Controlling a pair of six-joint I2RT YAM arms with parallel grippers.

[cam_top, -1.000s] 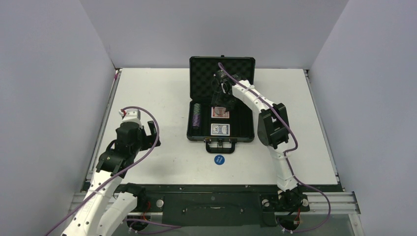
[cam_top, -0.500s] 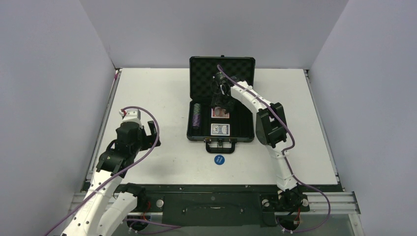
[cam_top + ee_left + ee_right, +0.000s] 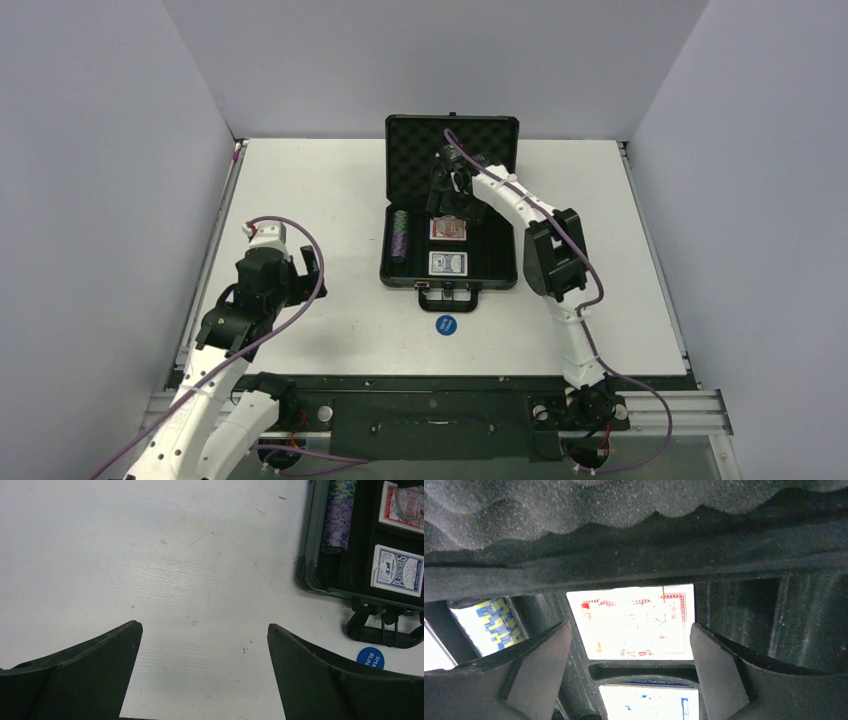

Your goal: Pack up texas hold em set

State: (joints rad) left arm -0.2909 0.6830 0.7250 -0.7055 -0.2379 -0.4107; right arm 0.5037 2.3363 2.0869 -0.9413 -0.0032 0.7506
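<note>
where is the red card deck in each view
Top external: red card deck in the black case, middle, far slot.
Left wrist: red card deck at the top right corner, cut off.
Right wrist: red card deck at centre.
Shared landmark: blue card deck, right beside it.

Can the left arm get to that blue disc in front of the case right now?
Probably yes. The blue disc lies on open table beside the case handle, nothing stands between it and the open left gripper, and the right gripper is off over the case.
</note>
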